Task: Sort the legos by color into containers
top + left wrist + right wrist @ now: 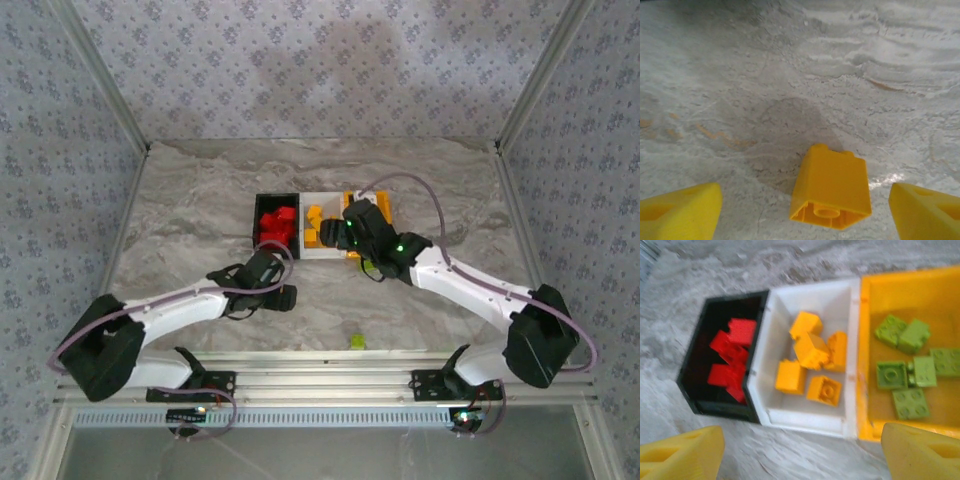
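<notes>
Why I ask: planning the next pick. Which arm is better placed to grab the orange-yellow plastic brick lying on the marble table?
Left. The left gripper is open with the orange-yellow plastic brick between its fingers; the right gripper hangs open at the plastic bins.

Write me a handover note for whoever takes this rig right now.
Left gripper open, straddling an orange-yellow brick on its side on the table.
Right gripper open, empty, above the bins.
Sorted: red bricks in the black bin, yellow bricks in the white bin, green bricks in the orange bin.
Remaining: that brick to white, two stray green bricks, one by the near edge and one just in front of the orange bin, to orange.
</notes>
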`<state>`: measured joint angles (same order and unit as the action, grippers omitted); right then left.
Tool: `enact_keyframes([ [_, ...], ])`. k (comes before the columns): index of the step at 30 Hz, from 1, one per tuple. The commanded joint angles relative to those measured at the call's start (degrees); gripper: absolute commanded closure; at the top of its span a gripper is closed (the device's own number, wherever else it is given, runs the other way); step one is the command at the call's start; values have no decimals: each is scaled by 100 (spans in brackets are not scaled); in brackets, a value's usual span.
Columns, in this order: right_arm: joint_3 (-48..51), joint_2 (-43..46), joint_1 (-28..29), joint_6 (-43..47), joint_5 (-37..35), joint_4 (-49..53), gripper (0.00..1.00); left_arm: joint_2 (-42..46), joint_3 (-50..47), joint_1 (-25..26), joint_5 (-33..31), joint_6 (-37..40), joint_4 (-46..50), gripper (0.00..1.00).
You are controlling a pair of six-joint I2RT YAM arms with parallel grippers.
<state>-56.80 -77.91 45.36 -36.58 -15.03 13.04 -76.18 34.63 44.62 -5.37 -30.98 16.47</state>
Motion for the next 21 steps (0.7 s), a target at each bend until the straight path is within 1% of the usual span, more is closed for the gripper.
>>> enact_keyframes([
  [1, 414, 453, 106, -224, -349, 2, 16, -327, 284, 105, -67, 179, -194, 19],
  [4, 729, 852, 148, -306, -570, 79, 16, -590, 365, 206, -92, 191, -231, 27],
  [8, 992, 1284, 153, -383, -747, 124, 15, -799, 361, 282, -88, 129, -232, 41],
  [9, 1028, 1353, 149, -390, -760, 130, 15, -805, 342, 285, -80, 112, -232, 47],
  [11, 1072, 1450, 157, -401, -775, 185, 15, -757, 320, 307, -85, 93, -217, 54],
  [16, 1263, 1621, 209, -496, -838, 285, 15, -374, 431, 367, -4, 44, -34, 64],
  [21, 1651, 1911, 267, -693, -944, 398, 15, 36, 964, 389, 210, -26, 164, 67],
])
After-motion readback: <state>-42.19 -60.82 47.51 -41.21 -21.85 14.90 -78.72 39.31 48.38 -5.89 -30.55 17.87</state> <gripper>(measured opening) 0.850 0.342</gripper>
